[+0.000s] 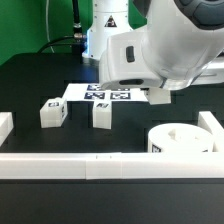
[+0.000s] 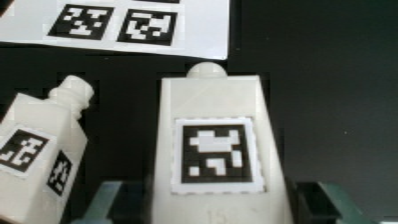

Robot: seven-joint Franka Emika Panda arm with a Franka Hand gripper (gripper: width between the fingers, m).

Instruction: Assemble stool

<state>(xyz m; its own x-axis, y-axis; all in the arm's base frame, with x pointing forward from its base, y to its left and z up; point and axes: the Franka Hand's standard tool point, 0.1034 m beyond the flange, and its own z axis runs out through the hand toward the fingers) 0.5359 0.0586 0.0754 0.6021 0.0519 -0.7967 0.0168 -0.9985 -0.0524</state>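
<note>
The two-finger gripper [image 2: 214, 200], hidden behind the arm in the exterior view, clamps a white blocky tagged plastic leg [image 2: 214, 135], its base cut off at the wrist frame's edge.

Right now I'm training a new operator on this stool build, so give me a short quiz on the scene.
1. True or false: the tool is shut on a leg.
2. How many loose legs show toward the exterior view's left? A one, B two, C four.
3. Fill in: in the exterior view the seat sits toward that view's ___ edge.
Key: 1 true; 2 B; 3 right.
</note>
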